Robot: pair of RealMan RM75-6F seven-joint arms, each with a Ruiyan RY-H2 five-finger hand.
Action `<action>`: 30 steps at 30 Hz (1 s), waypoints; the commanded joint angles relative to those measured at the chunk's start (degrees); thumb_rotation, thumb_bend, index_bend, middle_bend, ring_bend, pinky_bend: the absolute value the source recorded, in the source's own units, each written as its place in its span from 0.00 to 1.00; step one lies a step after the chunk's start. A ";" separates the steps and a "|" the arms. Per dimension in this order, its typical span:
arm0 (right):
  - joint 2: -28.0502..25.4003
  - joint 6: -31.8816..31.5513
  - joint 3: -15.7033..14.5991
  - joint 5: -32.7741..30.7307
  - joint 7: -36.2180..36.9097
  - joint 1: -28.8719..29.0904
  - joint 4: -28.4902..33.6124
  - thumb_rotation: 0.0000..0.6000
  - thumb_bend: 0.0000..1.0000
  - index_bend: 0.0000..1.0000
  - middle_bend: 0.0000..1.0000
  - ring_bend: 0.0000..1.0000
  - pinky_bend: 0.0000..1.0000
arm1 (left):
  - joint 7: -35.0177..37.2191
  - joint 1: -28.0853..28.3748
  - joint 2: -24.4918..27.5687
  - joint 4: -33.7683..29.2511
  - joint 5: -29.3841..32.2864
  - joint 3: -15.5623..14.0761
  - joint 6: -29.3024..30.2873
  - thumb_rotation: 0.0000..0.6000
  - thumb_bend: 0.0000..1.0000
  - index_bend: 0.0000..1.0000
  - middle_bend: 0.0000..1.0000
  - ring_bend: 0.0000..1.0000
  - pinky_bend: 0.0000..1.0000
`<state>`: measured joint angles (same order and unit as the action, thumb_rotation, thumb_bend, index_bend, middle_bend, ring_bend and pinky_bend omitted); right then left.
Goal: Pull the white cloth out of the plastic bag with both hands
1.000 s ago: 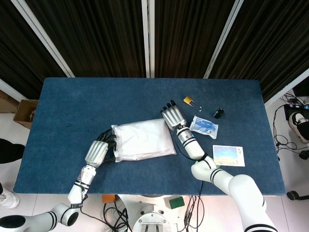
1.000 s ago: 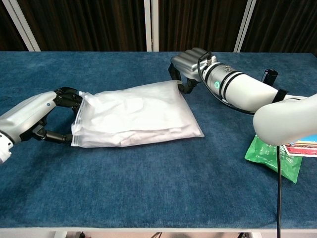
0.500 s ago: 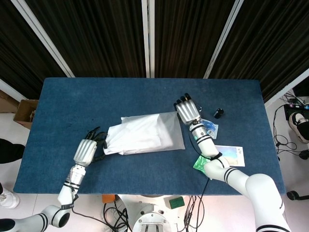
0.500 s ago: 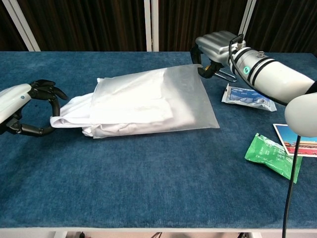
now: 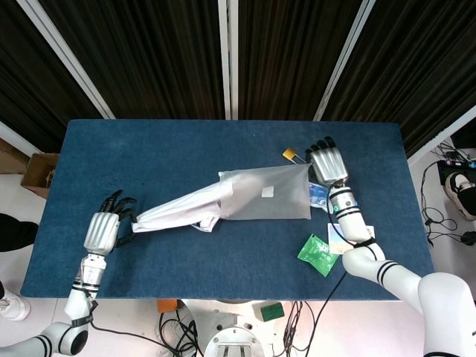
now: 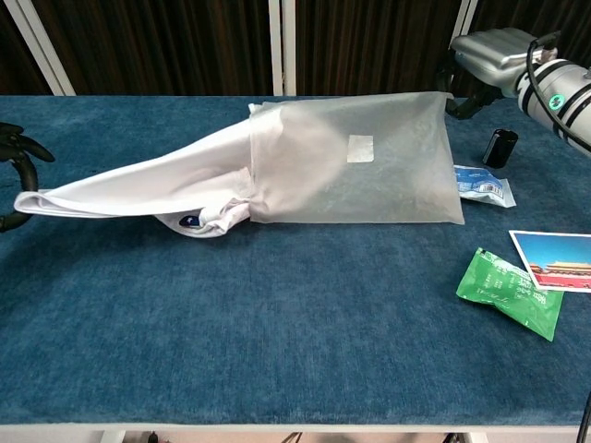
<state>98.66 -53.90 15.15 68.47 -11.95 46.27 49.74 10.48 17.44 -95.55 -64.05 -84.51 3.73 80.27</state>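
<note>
The white cloth (image 5: 178,212) (image 6: 138,189) stretches in a long strip from the mouth of the translucent plastic bag (image 5: 268,197) (image 6: 369,171) toward the left. Part of it is still inside the bag, bunched at the opening. My left hand (image 5: 104,227) (image 6: 14,175) pinches the cloth's left end near the table's left front; in the chest view only its fingers show at the frame edge. My right hand (image 5: 327,163) (image 6: 494,51) grips the bag's far right corner and holds that side slightly raised.
A green packet (image 5: 318,255) (image 6: 511,293) and a postcard (image 6: 554,260) lie at the front right. A blue-white sachet (image 6: 480,185) sits just beside the bag's right edge, with a small black cylinder (image 6: 501,146) behind it. A yellow clip (image 5: 289,155) lies behind the bag.
The two hands have moved apart: the left hand drew the cloth out leftwards, while the right hand carried the bag to the right. More cloth now lies outside the bag.
</note>
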 commanded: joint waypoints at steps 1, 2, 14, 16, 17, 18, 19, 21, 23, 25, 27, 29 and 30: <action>-0.82 0.03 0.03 -0.57 0.34 -0.79 0.08 1.00 0.48 0.81 0.45 0.25 0.21 | -0.61 -0.75 1.12 -1.10 0.38 0.22 0.66 1.00 0.50 0.73 0.26 0.06 0.15; -1.03 0.11 0.05 -0.72 0.54 -0.99 0.07 1.00 0.48 0.81 0.45 0.25 0.21 | -0.78 -0.97 1.49 -1.50 0.43 0.20 0.81 1.00 0.50 0.73 0.26 0.06 0.15; -1.42 1.80 0.14 -2.06 1.58 -2.01 -1.69 1.00 0.49 0.79 0.45 0.24 0.21 | -2.86 -3.28 4.25 -5.06 0.93 -0.26 1.84 1.00 0.50 0.73 0.26 0.06 0.15; -1.86 3.11 0.11 -3.05 0.46 -2.14 -0.86 1.00 0.46 0.67 0.42 0.23 0.20 | -3.20 -3.33 4.77 -5.76 0.57 -0.74 1.40 1.00 0.49 0.69 0.25 0.06 0.15; -2.29 3.84 0.21 -3.81 -0.26 -2.24 0.11 1.00 0.43 0.56 0.38 0.21 0.18 | -3.52 -3.31 5.11 -6.34 0.46 -0.99 1.03 1.00 0.45 0.62 0.23 0.06 0.15; -2.85 4.45 0.40 -4.70 -1.11 -2.36 1.36 1.00 0.38 0.45 0.34 0.19 0.16 | -3.98 -3.27 5.51 -7.11 0.33 -1.25 0.64 1.00 0.39 0.54 0.21 0.05 0.15; -3.49 4.81 0.63 -5.64 -2.01 -2.55 2.95 1.00 0.28 0.24 0.25 0.13 0.12 | -4.40 -3.19 5.93 -7.94 0.24 -1.40 0.30 1.00 0.31 0.42 0.19 0.05 0.14; -5.46 4.60 0.98 -7.15 -3.59 -3.29 7.59 1.00 0.16 0.03 0.14 0.04 0.06 | -5.02 -3.08 6.87 -10.16 0.02 -1.52 -0.05 1.00 0.22 0.25 0.16 0.04 0.14; -8.23 3.67 0.82 -8.01 -4.98 -4.54 13.04 1.00 0.11 0.00 0.07 0.01 0.03 | -5.54 -3.11 7.88 -12.13 -0.25 -1.47 0.10 1.00 0.18 0.16 0.14 0.03 0.14; -11.09 2.27 0.43 -8.25 -5.89 -5.98 17.95 1.00 0.09 0.00 0.05 0.00 0.02 | -5.77 -3.30 8.84 -13.71 -0.58 -1.48 0.55 1.00 0.18 0.13 0.13 0.02 0.14; -14.69 0.13 -0.11 -8.05 -6.22 -8.01 23.43 1.00 0.09 0.00 0.05 0.00 0.02 | -6.02 -3.64 10.47 -15.70 -1.02 -1.62 1.13 1.00 0.18 0.13 0.13 0.03 0.14; -18.30 -2.46 -0.54 -7.39 -5.25 -10.42 28.39 1.00 0.10 0.00 0.06 0.00 0.02 | -6.50 -4.18 12.47 -17.72 -1.15 -1.57 1.96 1.00 0.18 0.13 0.13 0.03 0.14; -19.76 -3.77 -0.73 -6.79 -4.38 -11.56 30.26 1.00 0.12 0.00 0.07 0.00 0.03 | -6.76 -4.46 13.36 -18.52 -1.09 -1.48 2.39 1.00 0.18 0.13 0.13 0.03 0.14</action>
<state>84.76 -53.54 15.18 61.36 -16.60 38.78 72.93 4.31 13.55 -83.67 -81.09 -85.38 2.22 81.82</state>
